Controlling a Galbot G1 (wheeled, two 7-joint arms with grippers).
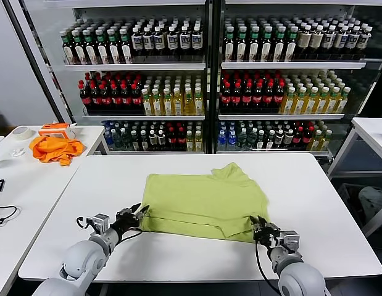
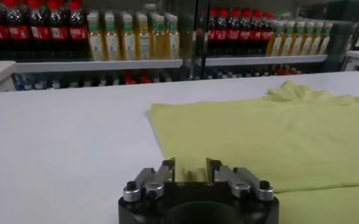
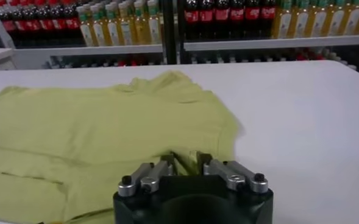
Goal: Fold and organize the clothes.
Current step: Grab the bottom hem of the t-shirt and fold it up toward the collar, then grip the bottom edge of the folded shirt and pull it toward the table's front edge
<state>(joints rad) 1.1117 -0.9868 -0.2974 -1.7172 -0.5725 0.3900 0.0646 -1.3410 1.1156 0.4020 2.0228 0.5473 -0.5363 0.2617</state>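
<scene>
The lime-green T-shirt (image 1: 206, 197) lies partly folded in the middle of the white table (image 1: 110, 179), one sleeve sticking out at its far right. My left gripper (image 1: 141, 213) is at the shirt's near left corner. In the left wrist view (image 2: 191, 168) its fingers are half open, with the shirt (image 2: 270, 134) beyond them. My right gripper (image 1: 257, 223) is at the near right corner. In the right wrist view (image 3: 187, 162) it is half open at a raised ridge of the shirt (image 3: 106, 134). Both grippers sit low at the table surface.
An orange cloth (image 1: 53, 148) and a tape roll (image 1: 21, 132) lie on a side table at the left. Another white table (image 1: 371, 131) stands at the right. Glass-fronted shelves of bottles (image 1: 209, 80) fill the back.
</scene>
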